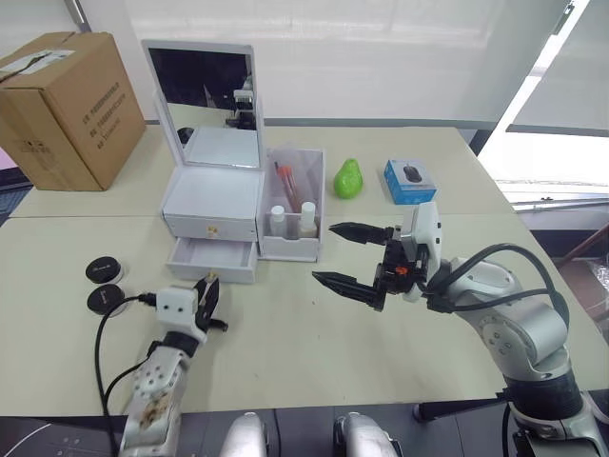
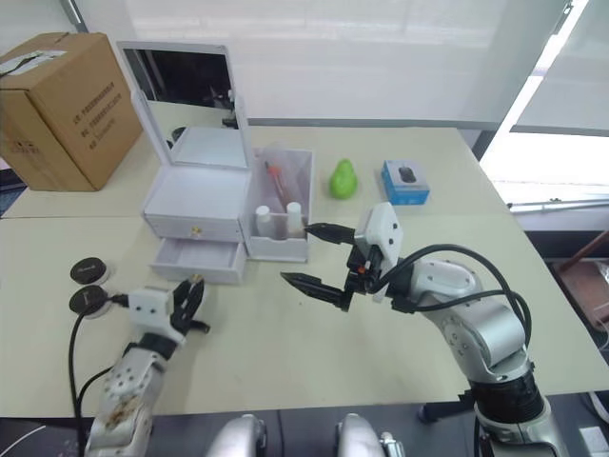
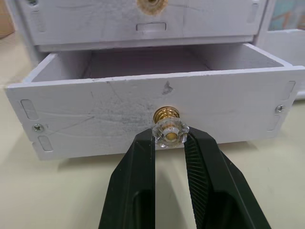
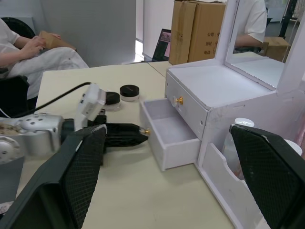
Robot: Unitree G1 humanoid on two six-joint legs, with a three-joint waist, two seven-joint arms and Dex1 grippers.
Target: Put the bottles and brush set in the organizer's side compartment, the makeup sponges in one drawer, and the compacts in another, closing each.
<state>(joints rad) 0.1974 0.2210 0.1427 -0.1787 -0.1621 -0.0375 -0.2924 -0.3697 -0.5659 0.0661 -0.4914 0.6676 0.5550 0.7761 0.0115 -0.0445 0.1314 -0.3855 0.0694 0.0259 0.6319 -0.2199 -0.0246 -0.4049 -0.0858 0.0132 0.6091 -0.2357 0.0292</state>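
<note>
The white organizer stands mid-table with its mirror lid up. Its lower drawer is pulled out and looks empty inside. My left gripper is at the drawer front, its two fingers pressed on either side of the clear drawer knob. Two white-capped bottles and the brush set stand in the side compartment. Two black compacts lie on the table left of the drawer. A green makeup sponge sits right of the organizer. My right gripper hovers open and empty in front of the side compartment.
A cardboard box stands at the back left and a small blue box at the back right. A person sits beyond the table's left end. The table edge runs close behind my arms.
</note>
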